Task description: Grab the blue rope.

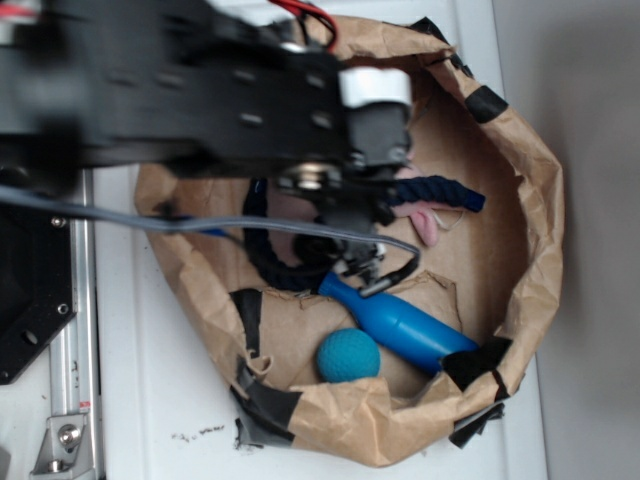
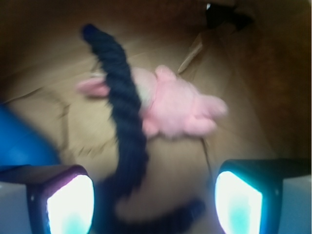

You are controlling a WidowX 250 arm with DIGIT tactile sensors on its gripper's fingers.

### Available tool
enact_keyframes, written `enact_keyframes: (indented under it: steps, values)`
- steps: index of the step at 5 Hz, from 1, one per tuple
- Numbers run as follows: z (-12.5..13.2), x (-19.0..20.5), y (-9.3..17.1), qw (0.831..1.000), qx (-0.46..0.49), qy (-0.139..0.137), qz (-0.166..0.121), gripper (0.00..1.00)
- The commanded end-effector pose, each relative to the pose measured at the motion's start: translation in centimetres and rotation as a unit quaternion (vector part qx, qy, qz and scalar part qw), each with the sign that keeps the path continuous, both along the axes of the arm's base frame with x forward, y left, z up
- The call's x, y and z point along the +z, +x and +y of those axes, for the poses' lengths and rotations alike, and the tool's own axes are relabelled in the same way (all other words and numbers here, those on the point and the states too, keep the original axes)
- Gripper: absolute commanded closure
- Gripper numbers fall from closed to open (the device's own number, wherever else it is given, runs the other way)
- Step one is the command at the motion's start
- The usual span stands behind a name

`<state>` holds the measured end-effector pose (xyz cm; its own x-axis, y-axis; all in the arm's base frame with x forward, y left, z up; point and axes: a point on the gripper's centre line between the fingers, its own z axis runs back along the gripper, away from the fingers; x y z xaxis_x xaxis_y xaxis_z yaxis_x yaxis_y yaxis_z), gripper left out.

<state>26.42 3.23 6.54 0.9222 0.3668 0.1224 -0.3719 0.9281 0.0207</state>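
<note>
In the wrist view the hand (image 2: 153, 200) stands open, its two pads (image 2: 70, 204) wide apart at the lower corners and nothing held between them. The rope (image 2: 127, 131) runs up through the gap, nearer the left pad than the right one, then curls back across the bottom of the view between the pads. Whether it touches either pad cannot be told through the blur. Farther up it crosses over a pink toy (image 2: 178, 109), and its far end lies beyond that. A patch of bright blue shows at the left edge, just above the left pad.

From the exterior view the hand (image 1: 362, 268) is mostly hidden under the black arm (image 1: 200, 90), which reaches in over a brown paper bag (image 1: 535, 200) with its rim rolled down and patched with black tape (image 1: 265, 405). The rope (image 1: 440, 192) shows on both sides of the arm: one end pokes out to the right, and a dark loop curves below the arm on the left. Just below the hand lies a blue pin (image 1: 405, 325), and beside it a teal ball (image 1: 348, 356). A bit of the pink toy (image 1: 425, 225) shows by the rope's end.

The bag sits on a white counter (image 1: 150, 400), with a metal rail (image 1: 62, 400) along its left side and a grey wall (image 1: 600, 100) to the right.
</note>
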Motion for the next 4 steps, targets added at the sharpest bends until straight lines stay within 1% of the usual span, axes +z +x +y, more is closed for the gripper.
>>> enact_keyframes:
  steps: [1, 2, 3, 4]
  values:
    - [-1.4, -3.6, -0.3, 0.999, 0.027, -0.029, 0.031, 1.0]
    - [-2.2, -3.2, -0.1, 0.999, 0.021, -0.039, 0.031, 1.0]
    - [-1.7, -1.4, 0.0, 0.998, 0.018, -0.055, 0.031, 1.0]
    - [-1.0, 3.6, -0.2, 0.994, -0.099, -0.038, 0.006, 1.0]
